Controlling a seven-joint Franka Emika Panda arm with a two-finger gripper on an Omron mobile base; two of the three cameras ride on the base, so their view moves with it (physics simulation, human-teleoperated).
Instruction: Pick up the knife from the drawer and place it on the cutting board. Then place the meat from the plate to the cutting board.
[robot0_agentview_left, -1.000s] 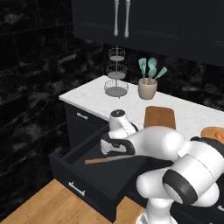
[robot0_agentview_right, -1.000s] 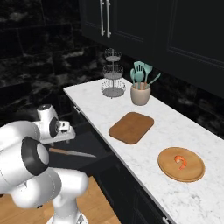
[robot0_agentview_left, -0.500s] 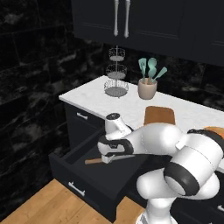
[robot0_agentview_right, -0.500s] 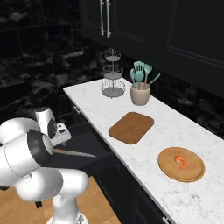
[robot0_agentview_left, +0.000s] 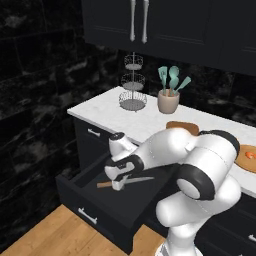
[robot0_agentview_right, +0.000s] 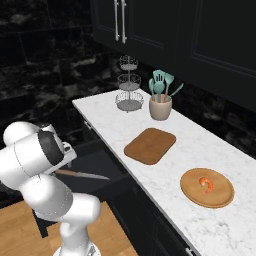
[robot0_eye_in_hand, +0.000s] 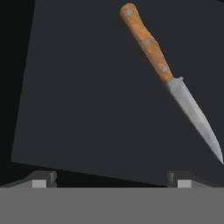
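- Setting: a dark kitchen with black marbled walls, black cabinets above and below, and a wooden floor; a white marble counter is run along the wall.
- Drawer: pulled out below the near end of the counter, its dark inside exposed, a small silver bar handle seen on its front.
- Knife: laid flat on the drawer floor, wooden handle and grey blade fully exposed; in the hand view it is set diagonally, off to the right of the fingertips and untouched by them.
- Gripper: lowered into the drawer just above the knife, fingers spread wide apart, nothing held between them.
- Cutting board: a brown rounded rectangle laid flat on the counter, nothing on it.
- Plate: a round wooden disc placed on the counter, near the board but apart from it.
- Meat: a small red-orange lump resting near the middle of the plate.
- Utensil pot: a beige pot holding teal spatulas, set behind the board near the wall.
- Wire stand: a three-tier wire rack placed just beside the pot.
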